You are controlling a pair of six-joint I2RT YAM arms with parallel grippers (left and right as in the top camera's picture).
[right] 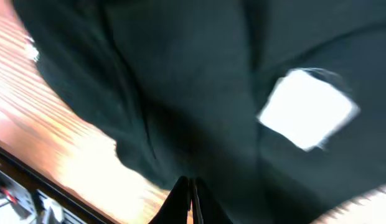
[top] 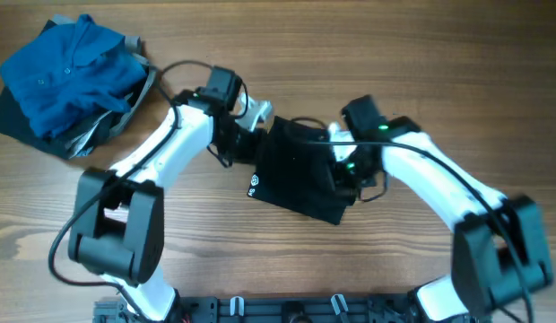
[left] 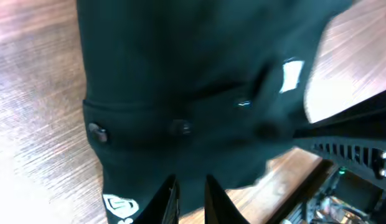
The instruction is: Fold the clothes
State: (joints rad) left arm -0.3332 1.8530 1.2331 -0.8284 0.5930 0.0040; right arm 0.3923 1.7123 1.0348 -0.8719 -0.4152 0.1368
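Observation:
The clothes (top: 296, 170) are one black garment lying bunched in a rough rectangle at the table's middle, with a white logo (top: 254, 187) at the near left corner. My left gripper (top: 253, 136) sits at the garment's far left edge. In the left wrist view its jaws (left: 190, 180) are almost together, with black cloth in the narrow gap; the logo (left: 120, 205) and a white neck tag (left: 291, 76) show. My right gripper (top: 343, 166) is over the garment's right part. Its fingers (right: 188, 180) are shut at the cloth's edge, creases run into the tips, and the tag (right: 308, 109) is close by.
A bright blue collared shirt (top: 67, 72) lies heaped on grey cloth (top: 125, 112) at the far left corner of the wooden table (top: 260, 260). The right arm's dark cable (top: 412, 148) loops beside the garment.

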